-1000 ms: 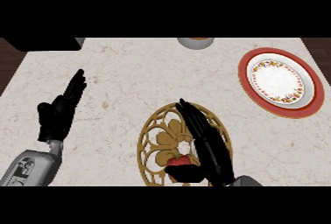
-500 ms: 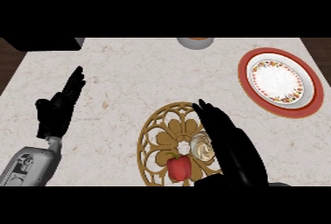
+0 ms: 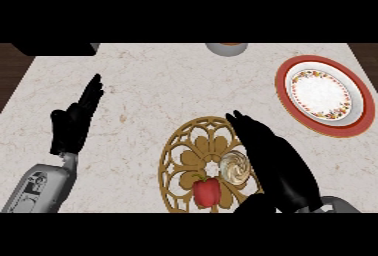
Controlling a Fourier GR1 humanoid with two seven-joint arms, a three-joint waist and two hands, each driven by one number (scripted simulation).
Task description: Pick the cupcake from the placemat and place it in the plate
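The cupcake [image 3: 235,168], cream-swirled on top, sits on the round gold lattice placemat [image 3: 184,150], right of the mat's middle. My right hand [image 3: 277,162] lies open just to the cupcake's right, fingers straight and pointing up the view, its edge touching or nearly touching the cupcake. The red-rimmed plate [image 3: 325,95] with a white floral centre rests at the upper right, apart from the hand. My left hand [image 3: 74,122] rests open at the left, fingers up, holding nothing.
A red bell pepper [image 3: 207,191] lies on the placemat's near part, just left of and below the cupcake. A grey bowl [image 3: 226,48] shows partly at the counter's far edge. Dark floor borders the counter at both upper corners.
My right hand has shifted right off the placemat's middle, uncovering the cupcake and the pepper. The left hand has stayed put.
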